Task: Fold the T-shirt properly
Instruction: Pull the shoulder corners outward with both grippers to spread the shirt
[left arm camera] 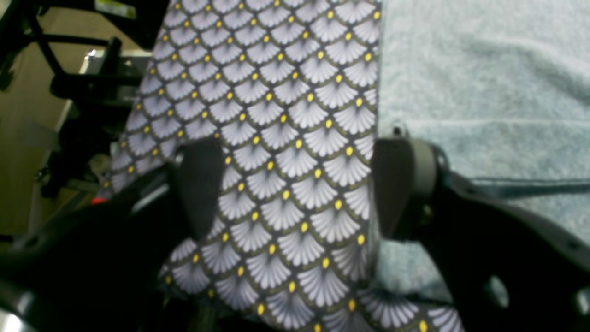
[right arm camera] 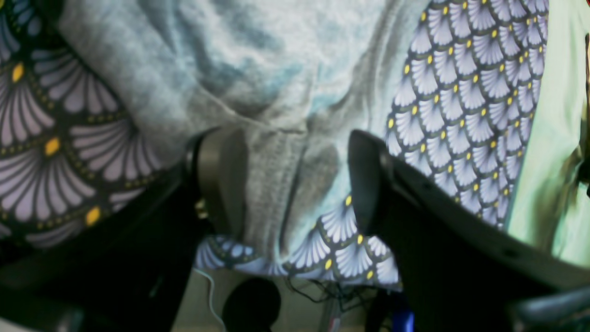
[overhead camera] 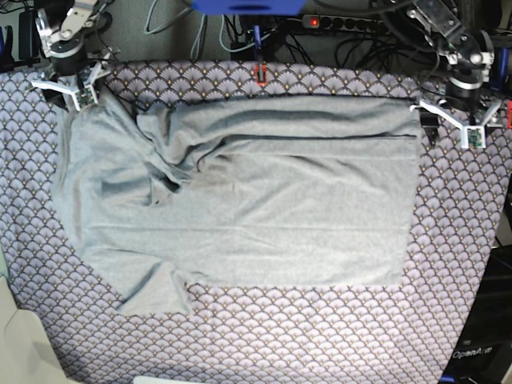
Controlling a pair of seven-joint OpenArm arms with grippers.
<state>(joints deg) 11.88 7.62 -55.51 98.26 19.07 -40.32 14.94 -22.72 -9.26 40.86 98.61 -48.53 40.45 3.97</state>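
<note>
Two open tools at T-shirt (overhead camera: pixel 264 208) far corners

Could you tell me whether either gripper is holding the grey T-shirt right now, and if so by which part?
Neither holds it. The left gripper is open over the patterned tablecloth; the right gripper straddles an edge of the light grey knit T-shirt, jaws open.

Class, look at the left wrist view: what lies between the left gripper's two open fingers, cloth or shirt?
Only the tablecloth shows between the left gripper's fingers in the left wrist view; the T-shirt lies beside it, its edge by one finger.
</note>
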